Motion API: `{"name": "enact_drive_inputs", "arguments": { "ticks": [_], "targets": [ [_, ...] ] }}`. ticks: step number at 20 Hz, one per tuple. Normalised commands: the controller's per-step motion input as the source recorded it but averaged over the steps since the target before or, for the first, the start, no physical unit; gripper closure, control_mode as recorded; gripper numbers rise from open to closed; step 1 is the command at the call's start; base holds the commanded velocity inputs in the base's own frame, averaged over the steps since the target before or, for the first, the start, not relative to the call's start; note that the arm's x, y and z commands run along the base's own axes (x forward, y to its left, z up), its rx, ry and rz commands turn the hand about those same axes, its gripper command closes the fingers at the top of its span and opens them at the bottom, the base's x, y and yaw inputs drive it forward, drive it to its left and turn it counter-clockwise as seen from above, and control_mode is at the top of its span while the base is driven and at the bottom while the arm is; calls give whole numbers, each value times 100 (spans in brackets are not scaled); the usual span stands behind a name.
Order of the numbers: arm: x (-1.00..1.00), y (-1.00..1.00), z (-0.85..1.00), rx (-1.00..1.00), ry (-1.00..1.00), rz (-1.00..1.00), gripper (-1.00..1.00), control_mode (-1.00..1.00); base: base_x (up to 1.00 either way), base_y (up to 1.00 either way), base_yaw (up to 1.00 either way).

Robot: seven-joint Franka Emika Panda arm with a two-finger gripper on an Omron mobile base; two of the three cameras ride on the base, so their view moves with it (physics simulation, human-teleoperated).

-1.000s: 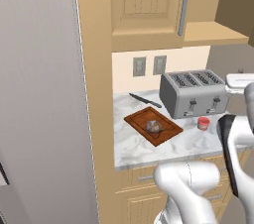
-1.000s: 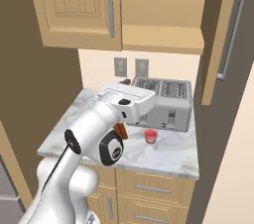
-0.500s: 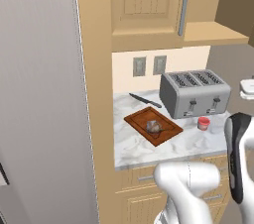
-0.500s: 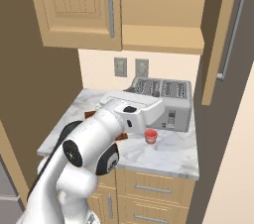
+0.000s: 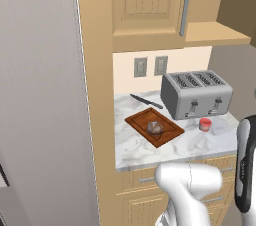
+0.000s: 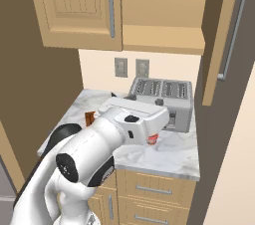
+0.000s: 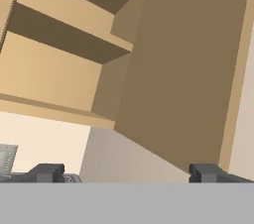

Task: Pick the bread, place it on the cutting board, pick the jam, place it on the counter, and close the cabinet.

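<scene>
The bread (image 5: 156,128), a small brownish lump, lies on the reddish-brown cutting board (image 5: 144,119). The jam (image 5: 205,124) with a red lid stands on the marbled counter (image 5: 135,146) in front of the toaster. In the right base view the jam (image 6: 152,141) peeks out from under my arm. The cabinet's right door (image 6: 224,45) stands swung open; its left door (image 5: 150,5) is closed. My gripper (image 7: 126,173) is open and holds nothing. It points up at the cabinet's bare shelves (image 7: 64,34) and the inner face of the open door (image 7: 183,69).
A silver four-slot toaster (image 5: 196,94) stands at the back of the counter, with a black knife (image 5: 146,101) beside it on the left. A tall panel (image 5: 40,95) walls off the left side. Drawers (image 6: 154,189) run under the counter.
My arm has swung to the right and nearer the right camera, so the hand has left the left base view. The bread, jam and cabinet door have not moved. The gripper stays open.
</scene>
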Motion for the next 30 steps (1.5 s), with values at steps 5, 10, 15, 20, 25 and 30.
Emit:
{"name": "enact_drive_inputs", "arguments": {
  "ticks": [5, 10, 15, 20, 25, 30],
  "targets": [
    [-37, -2, 0, 0, 0, 0, -100, -100, 0, 0, 0],
    [-33, -6, 3, 0, 0, 0, -100, -100, 0, 0, 0],
    [-22, -7, 7, 0, 0, 0, -100, -100, 0, 0, 0],
    [-13, -7, 9, 0, 0, 0, -100, -100, 0, 0, 0],
    [-3, -8, 6, 0, 0, 0, -100, -100, 0, 0, 0],
    [0, -14, 0, 0, 0, 0, -100, -100, 0, 0, 0]
  ]
}}
